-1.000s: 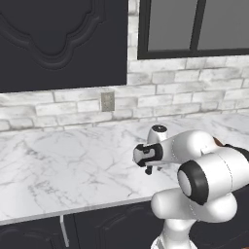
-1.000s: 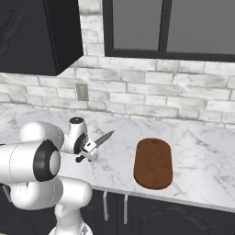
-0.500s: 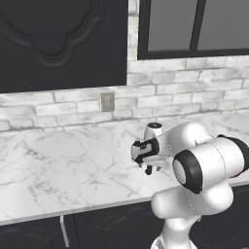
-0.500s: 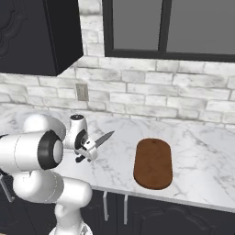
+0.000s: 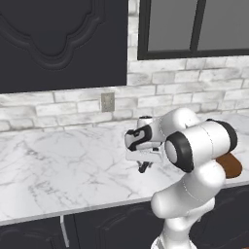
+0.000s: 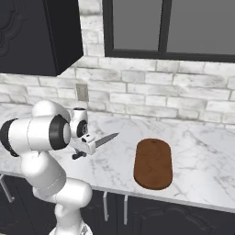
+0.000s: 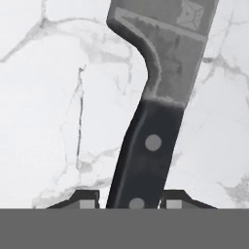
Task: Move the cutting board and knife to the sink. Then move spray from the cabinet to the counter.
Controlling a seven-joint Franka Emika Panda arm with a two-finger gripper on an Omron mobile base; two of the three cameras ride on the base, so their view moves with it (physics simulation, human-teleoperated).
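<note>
The knife (image 7: 154,92) sits dead centre in the hand view, black riveted handle running down to six o'clock and the grey blade widening toward twelve. The handle passes right between the two dark fingers (image 7: 85,199), one tip at seven o'clock and one at five, both drawn in narrow and lying just beside the handle's flanks. Whether they are actually pressing on it I cannot tell from here. White veined marble lies under the blade.

From the right base view the knife (image 6: 104,139) points its blade toward two o'clock, out from under the hand, low over the desk (image 6: 197,160). The fingers (image 6: 81,152) are down at the handle end, with the white arm bulking in at nine o'clock.

At three o'clock from the knife, well apart from it, the cutting board (image 6: 153,163) lies flat on the marble, brown and oblong with rounded ends, its long axis running front to back near the desk's front edge.

In the left base view the fingers (image 5: 144,167) hang just over the desk (image 5: 58,165), and the cutting board (image 5: 230,165) peeks out brown behind the arm's elbow at three o'clock.

Farther out, a pale brick wall runs behind the desk, with a wall socket (image 6: 82,92) at eleven o'clock from the hand, and a dark window (image 6: 167,27) above the board.
</note>
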